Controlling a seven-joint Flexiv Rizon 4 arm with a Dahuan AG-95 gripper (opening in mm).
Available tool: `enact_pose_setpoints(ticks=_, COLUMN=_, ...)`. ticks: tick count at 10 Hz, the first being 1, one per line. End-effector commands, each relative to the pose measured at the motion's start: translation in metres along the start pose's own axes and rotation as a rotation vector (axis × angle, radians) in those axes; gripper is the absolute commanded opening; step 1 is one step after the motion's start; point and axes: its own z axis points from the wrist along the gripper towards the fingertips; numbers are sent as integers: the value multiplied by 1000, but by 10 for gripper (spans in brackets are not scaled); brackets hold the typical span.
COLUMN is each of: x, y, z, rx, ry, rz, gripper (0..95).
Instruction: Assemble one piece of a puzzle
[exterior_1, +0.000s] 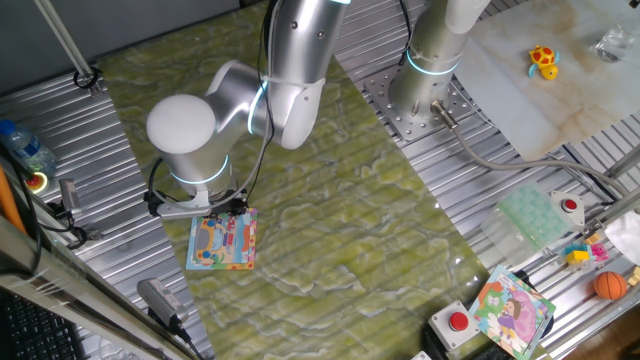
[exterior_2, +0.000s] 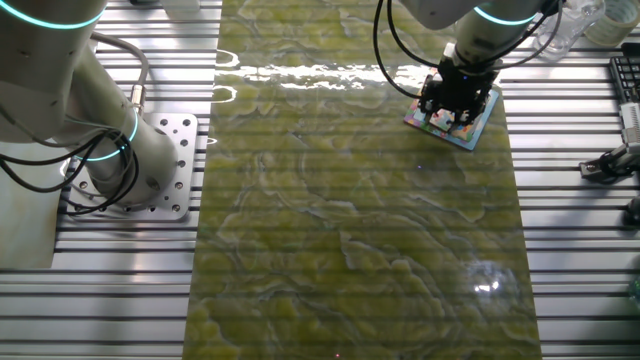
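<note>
The piece isn't visible to me; my tool (exterior_2: 455, 108) hovers right over the puzzle (exterior_1: 222, 241) on the green tabletop (exterior_1: 330, 210), and I can't tell whether its fingers are apart or clamped. I judge the piece light, thin and stiff, best pinched by its edges.

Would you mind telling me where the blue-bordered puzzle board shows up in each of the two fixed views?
One fixed view: the puzzle lies lower left, on the green mat, just under the arm's wrist.
The other fixed view: the puzzle sits upper right, near the mat's right edge, partly hidden by the gripper.
Shared landmark: the green mat.
</note>
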Motion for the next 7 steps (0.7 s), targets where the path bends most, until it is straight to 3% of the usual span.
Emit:
enact_pose_setpoints(ticks=1, x=1, y=-1, z=1, rx=1, ry=6, rz=-4, gripper=380)
enact_pose_setpoints(ticks=7, x=2, y=-1, z=1, rx=-3, ry=-2, rz=-15, gripper=380)
